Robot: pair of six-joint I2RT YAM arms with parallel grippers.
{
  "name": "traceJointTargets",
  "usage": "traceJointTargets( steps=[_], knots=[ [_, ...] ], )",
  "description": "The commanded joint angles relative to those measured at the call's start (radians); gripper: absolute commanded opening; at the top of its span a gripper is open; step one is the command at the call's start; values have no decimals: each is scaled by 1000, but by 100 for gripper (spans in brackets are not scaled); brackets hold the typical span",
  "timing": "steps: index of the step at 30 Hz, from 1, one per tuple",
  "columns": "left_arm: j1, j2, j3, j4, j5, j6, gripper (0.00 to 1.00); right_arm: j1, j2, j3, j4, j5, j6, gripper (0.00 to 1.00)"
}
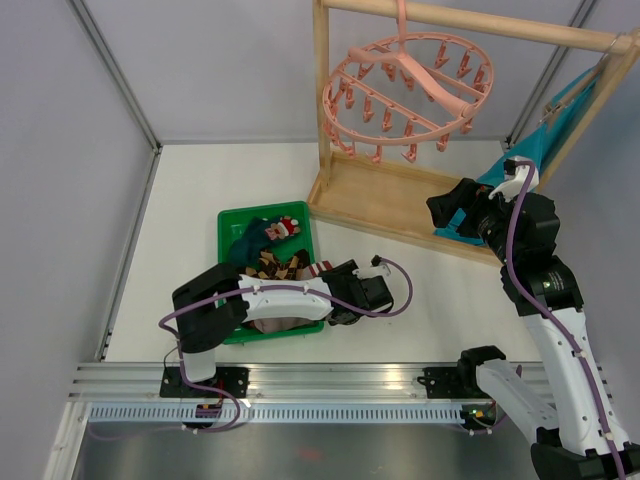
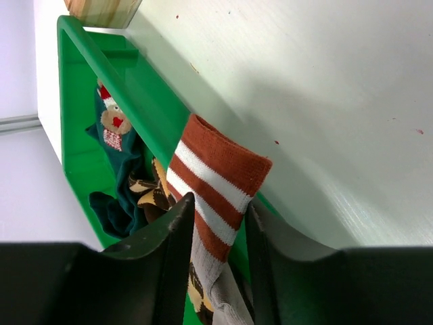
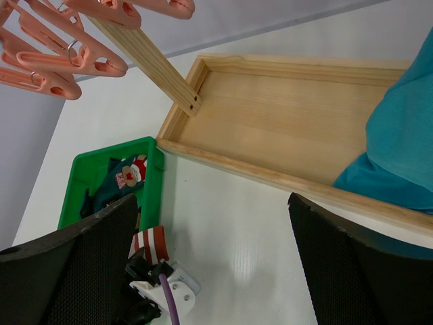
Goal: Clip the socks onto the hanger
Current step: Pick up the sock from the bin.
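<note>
The left gripper point(image 2: 216, 211) has its two fingers closing around the striped sock point(image 2: 218, 177), just under the red-and-white cuff. The cuff stands up over the right rim of the green tray point(image 1: 232, 222), which sits on the left half of the desk, nearer the front edge than the back. The grey foot of that sock trails down out of sight between the fingers. Two more socks lie inside the tray: a dark teal sock point(image 1: 270, 232) with a small red-and-white figure at the far end, and a brown diamond-pattern sock point(image 1: 277, 265) bunched beside it.

The pink hanger point(image 1: 405, 95) dangles from the top rail of the wooden frame point(image 1: 380, 205) near the desk's back edge, right of centre, and none of its pegs holds anything. The right gripper point(image 1: 450, 210) hovers over the frame's base toward the right edge, fingers spread wide with nothing between them. A bright teal cloth point(image 1: 555, 125) is draped just behind it.
</note>
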Motion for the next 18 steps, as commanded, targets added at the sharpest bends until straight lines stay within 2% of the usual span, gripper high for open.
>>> traceJointTargets(
  steps=[1, 4, 14, 18],
  knots=[
    [2, -2, -3, 26, -18, 27, 40, -2, -2, 12, 1, 15, -13, 98],
    [11, -16, -8, 32, -4, 55, 34, 0, -2, 14, 3, 13, -11, 98],
    [57, -105, 0, 21, 22, 61, 3, -2, -3, 20, -3, 10, -8, 98],
    [65, -166, 32, -52, 21, 41, 2, -2, -3, 31, -11, 15, -8, 98]
  ],
)
